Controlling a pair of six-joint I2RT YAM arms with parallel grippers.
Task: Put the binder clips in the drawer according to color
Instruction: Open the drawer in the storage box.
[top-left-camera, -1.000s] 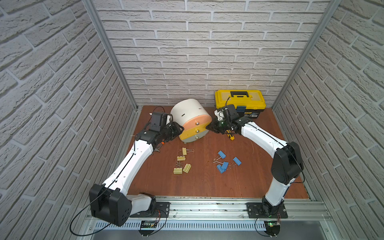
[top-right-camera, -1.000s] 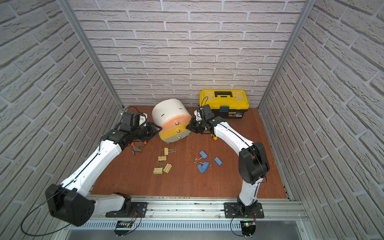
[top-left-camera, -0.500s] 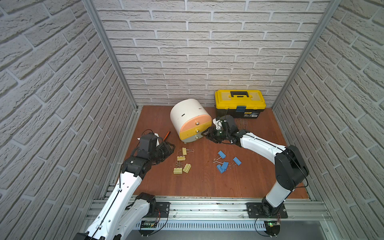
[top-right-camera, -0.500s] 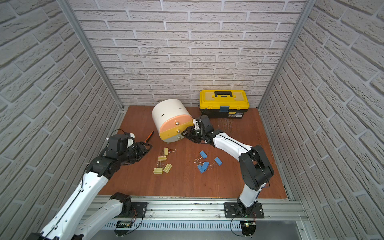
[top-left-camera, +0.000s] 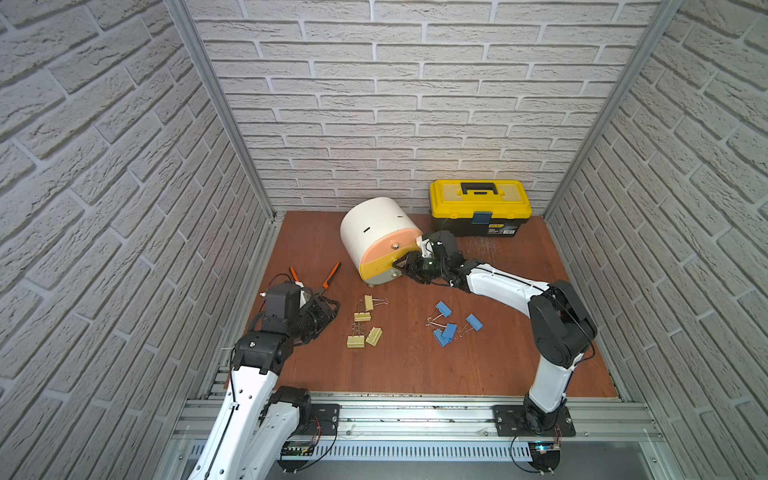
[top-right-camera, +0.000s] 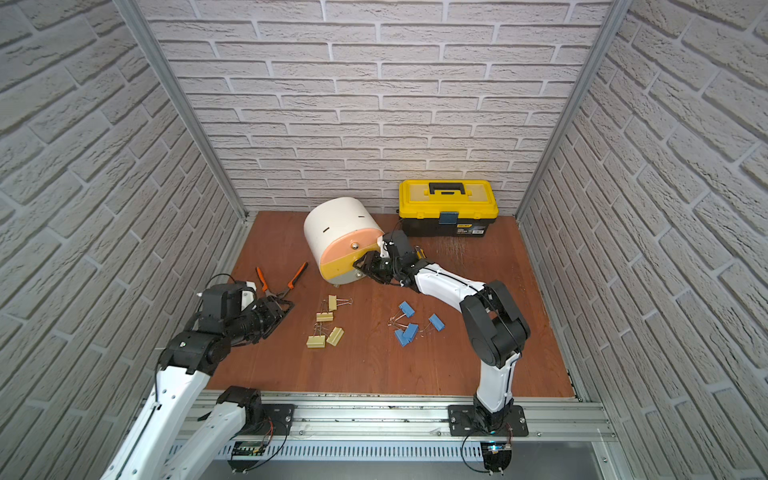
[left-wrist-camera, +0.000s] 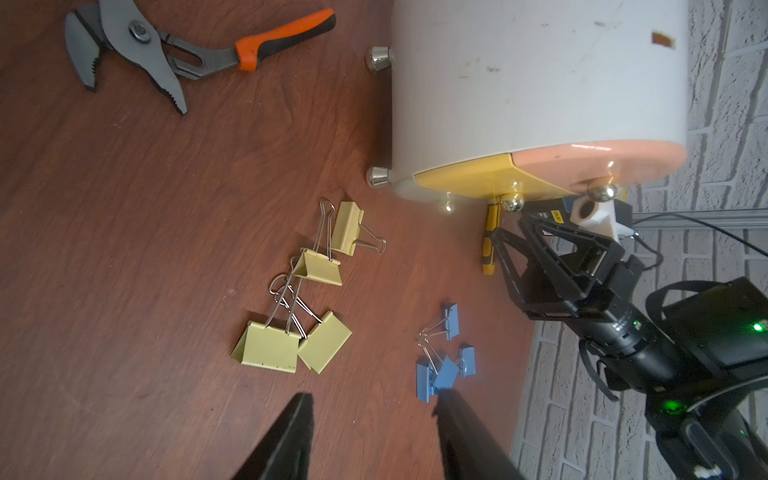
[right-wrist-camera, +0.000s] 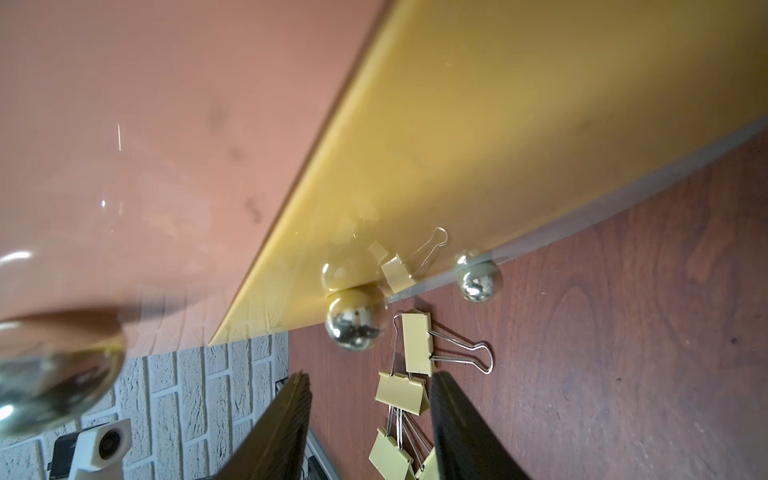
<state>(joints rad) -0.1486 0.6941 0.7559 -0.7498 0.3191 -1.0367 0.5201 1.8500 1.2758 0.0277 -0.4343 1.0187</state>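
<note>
Brown wood floor (top-left-camera: 415, 357) is walled by white brick (top-left-camera: 395, 104), and both the left gripper (left-wrist-camera: 374, 419) and right gripper (right-wrist-camera: 370, 399) are seen spread apart, gripping nothing.

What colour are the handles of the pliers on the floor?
Orange with black, on the pliers; clearest in the left wrist view.

The left hand (top-left-camera: 330, 306) is hovering well above the table, its fingers (left-wrist-camera: 291, 436) parted and holding nothing. The right arm is reaching forward, its hand (top-right-camera: 360, 264) hanging with fingers (right-wrist-camera: 461, 432) apart, likewise empty.
</note>
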